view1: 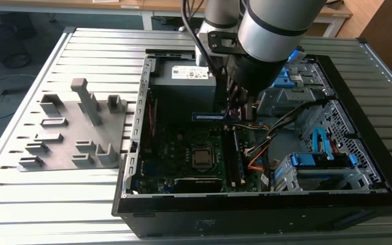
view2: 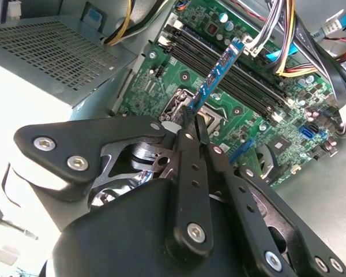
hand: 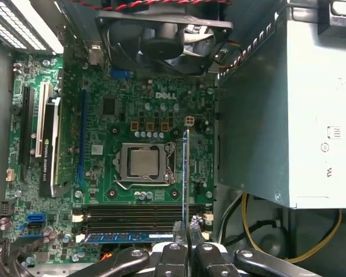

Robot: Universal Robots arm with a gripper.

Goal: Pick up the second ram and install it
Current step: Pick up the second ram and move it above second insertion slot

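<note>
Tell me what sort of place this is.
Probably a robotics lab or workshop bench. An open computer case lies on a slatted metal table, a grey fixture beside it, and the gripper holds a memory stick over the motherboard.

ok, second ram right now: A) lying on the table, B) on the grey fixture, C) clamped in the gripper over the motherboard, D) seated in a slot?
C: the gripper is shut on the second ram, holding it above the motherboard, not seated in a slot.
</note>
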